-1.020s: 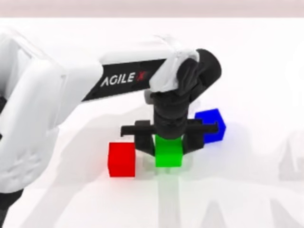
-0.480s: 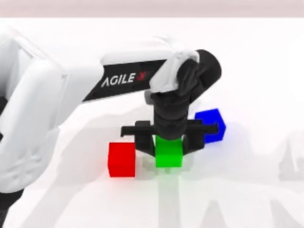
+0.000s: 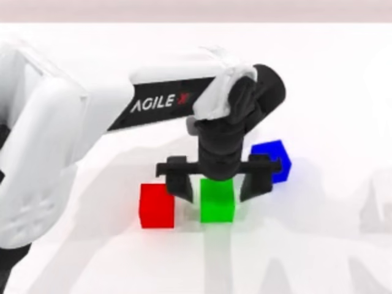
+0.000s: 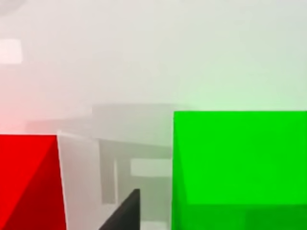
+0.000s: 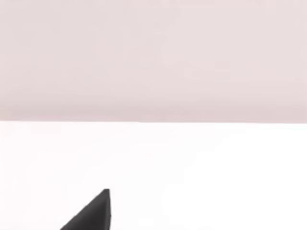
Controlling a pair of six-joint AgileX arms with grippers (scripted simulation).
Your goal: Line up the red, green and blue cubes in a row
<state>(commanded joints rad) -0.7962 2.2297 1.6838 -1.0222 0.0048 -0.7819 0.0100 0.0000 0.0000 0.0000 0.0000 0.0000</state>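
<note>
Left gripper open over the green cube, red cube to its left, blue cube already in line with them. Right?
Not quite. The blue cube is not in line: the top view shows it farther back, to the right. The rest holds: the left gripper is open over the green cube, and the red cube sits to its left.
</note>
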